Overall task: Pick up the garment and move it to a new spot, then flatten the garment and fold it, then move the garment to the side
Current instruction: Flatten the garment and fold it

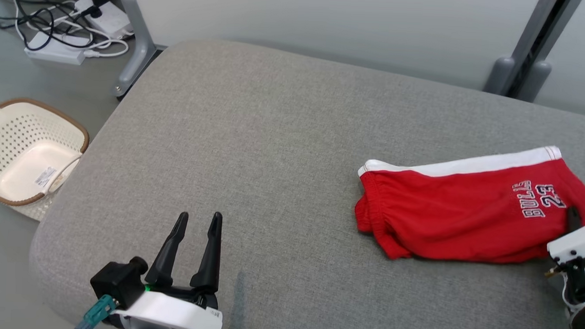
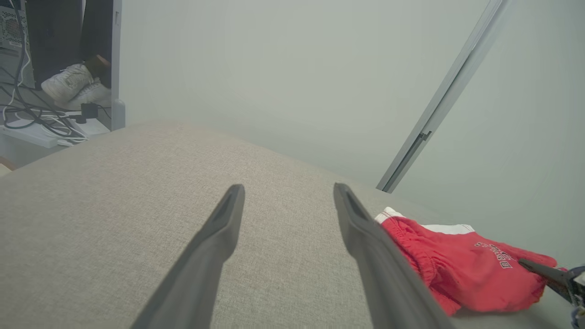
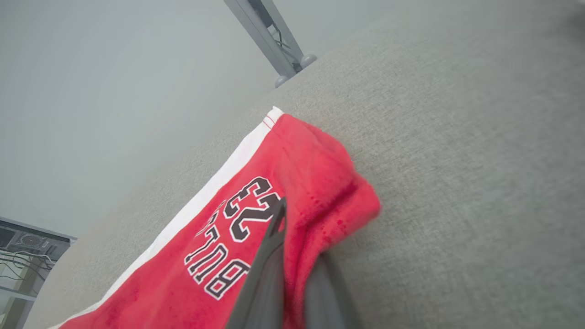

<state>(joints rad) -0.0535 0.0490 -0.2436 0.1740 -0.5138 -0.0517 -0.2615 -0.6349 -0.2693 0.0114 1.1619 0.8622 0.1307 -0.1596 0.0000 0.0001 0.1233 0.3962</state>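
On the floor at the far left sits a cream plastic basket (image 1: 30, 150) with a brown rim, just beside the rounded corner of the grey cushion (image 1: 273, 149). Behind it lies a tangle of cables (image 1: 59, 25) around a white power strip, next to a grey frame leg (image 1: 137, 47). The left wrist view also shows white shoes (image 2: 73, 87) back there (possibly on someone's feet, though the corner is too dim to be sure).

The left gripper (image 1: 199, 215) hovers low over the near left part of the cushion, its two dark fingers spread apart and holding nothing. Only plain grey cloth lies between it and the garment.

The red shorts (image 1: 466, 214) lie on the right side of the cushion, well apart from the left gripper. They are partly flattened, with a white stripe along the far edge, the bunched waistband toward the middle, and "BULLS 23" near the right end. There the right gripper (image 3: 297, 256) is clamped on the shorts, one finger on top beside the lettering and the other tucked under the red fabric. A second grey post (image 1: 525, 60) stands behind, at the cushion's far right.
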